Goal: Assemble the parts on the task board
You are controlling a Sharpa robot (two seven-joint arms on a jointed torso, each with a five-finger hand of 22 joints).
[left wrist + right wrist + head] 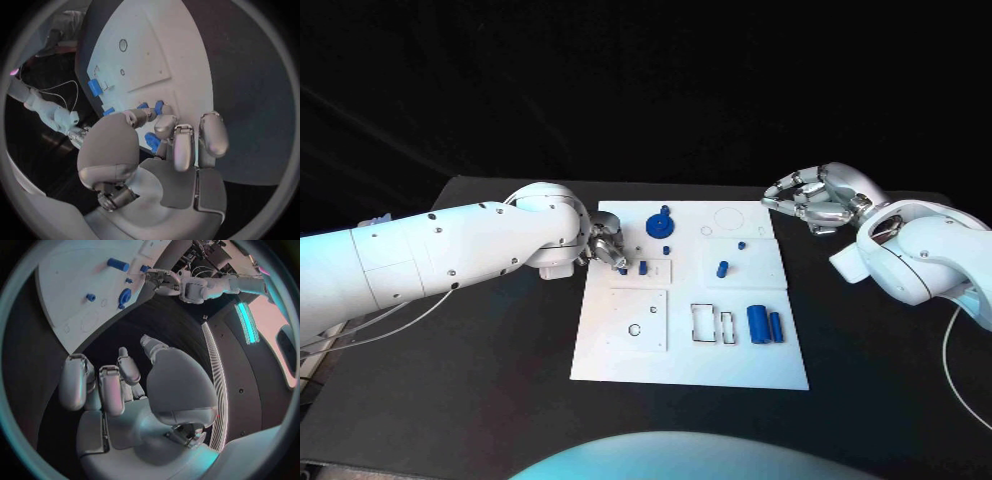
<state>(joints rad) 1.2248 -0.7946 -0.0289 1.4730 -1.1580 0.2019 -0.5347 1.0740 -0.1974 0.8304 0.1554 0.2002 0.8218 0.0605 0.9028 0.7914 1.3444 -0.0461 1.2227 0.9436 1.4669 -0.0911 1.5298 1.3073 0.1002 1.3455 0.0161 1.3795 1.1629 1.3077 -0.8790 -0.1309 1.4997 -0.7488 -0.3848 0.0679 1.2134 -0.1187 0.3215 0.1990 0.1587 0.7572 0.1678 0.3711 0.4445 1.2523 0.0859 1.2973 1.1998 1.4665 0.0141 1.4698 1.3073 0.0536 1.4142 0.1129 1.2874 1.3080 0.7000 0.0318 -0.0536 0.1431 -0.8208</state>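
Observation:
The white task board [625, 350] lies mid-table. On it are a blue round part [659, 221], a short blue peg [723, 268], two blue cylinders [764, 324] side by side, and a small blue part [642, 267]. My left hand [607, 248] sits over the board's left edge, right beside that small part. In the left wrist view its fingers [181, 145] curl close around small blue pieces [152, 141]; whether they grip one is unclear. My right hand [812, 200] hovers off the board's far right corner, fingers loosely bent and holding nothing [119, 380].
Empty rectangular slots [715, 323] and a small round hole [636, 329] mark the board's near half. Black table [488, 350] surrounds the board. The right wrist view shows the board [56, 295] and my left hand [164, 281] across it.

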